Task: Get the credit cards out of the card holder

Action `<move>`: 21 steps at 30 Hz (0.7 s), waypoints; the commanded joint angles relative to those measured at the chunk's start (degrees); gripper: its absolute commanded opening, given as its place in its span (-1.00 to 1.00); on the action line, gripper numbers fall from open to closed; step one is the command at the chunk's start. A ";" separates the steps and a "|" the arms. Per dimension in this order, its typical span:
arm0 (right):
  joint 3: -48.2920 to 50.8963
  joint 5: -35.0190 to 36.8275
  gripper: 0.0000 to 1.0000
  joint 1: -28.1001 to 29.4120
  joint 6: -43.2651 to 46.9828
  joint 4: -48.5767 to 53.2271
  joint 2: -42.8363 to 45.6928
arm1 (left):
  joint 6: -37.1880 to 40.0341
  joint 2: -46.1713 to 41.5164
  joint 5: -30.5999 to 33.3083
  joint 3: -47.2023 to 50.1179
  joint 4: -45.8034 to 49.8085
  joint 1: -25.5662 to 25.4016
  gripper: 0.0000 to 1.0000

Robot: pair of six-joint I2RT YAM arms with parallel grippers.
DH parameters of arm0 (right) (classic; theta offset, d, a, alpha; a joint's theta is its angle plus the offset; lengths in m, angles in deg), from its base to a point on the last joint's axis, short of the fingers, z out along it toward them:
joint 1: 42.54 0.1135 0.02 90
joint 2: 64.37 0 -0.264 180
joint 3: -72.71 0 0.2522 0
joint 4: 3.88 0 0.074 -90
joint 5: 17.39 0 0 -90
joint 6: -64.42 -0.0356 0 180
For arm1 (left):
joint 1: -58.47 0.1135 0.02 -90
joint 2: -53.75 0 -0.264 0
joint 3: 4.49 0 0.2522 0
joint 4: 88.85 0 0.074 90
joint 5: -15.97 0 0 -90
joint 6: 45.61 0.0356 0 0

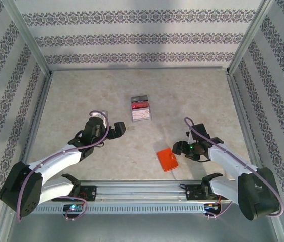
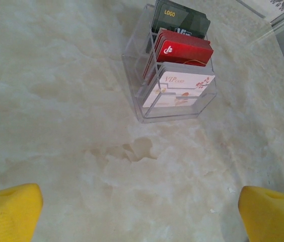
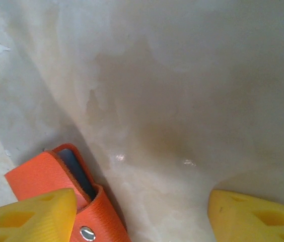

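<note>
A: Left claw (image 1: pixel 116 130), top view: jaws apart, nothing between them, poised over the table (image 1: pixel 81 101) left of centre. And the right claw?

B: Right claw (image 1: pixel 180 149), same view: low over the table on the right, pointing left toward the card holder (image 1: pixel 167 160). Jaw state too small to tell here. Orange card holder flat on the table, near the front rail (image 1: pixel 142 189), just beside the right claw. Clear tray (image 1: pixel 141 109) farther back near centre, well apart from the card holder.

A: Left wrist view?

B: Left claw (image 2: pixel 142 214): yellow fingers (image 2: pixel 11 212) at the two lower corners, spread wide, bare table between. Clear tray (image 2: pixel 132 65) ahead, apart from the claw, with cards standing in rows: dark card (image 2: pixel 180 20) at the back, red card (image 2: pixel 185 48) in the middle, pale card (image 2: pixel 182 88) in front.

A: Right wrist view?

B: Right claw (image 3: pixel 142 212): fingertips (image 3: pixel 31 217) apart, clamped on nothing, part of the card holder and bare table in the gap. Card holder (image 3: pixel 36 176) at lower left, partly hidden by one fingertip; contact not discernible. Mouth slightly agape, grey-blue inner side (image 3: pixel 79 174) showing, metal snap (image 3: pixel 86 233) near the bottom edge.
</note>
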 commanded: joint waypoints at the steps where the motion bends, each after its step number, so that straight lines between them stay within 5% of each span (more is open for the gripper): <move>1: 0.56 -7.13 0.29 3.50 -0.25 -5.85 -3.26 | 1.56 -1.32 1.77 -0.64 0.38 -0.75 0.99; 21: -1.21 -6.94 0.12 5.90 0.60 -1.58 0.53 | 3.04 -1.36 2.87 -1.66 1.52 -0.74 0.99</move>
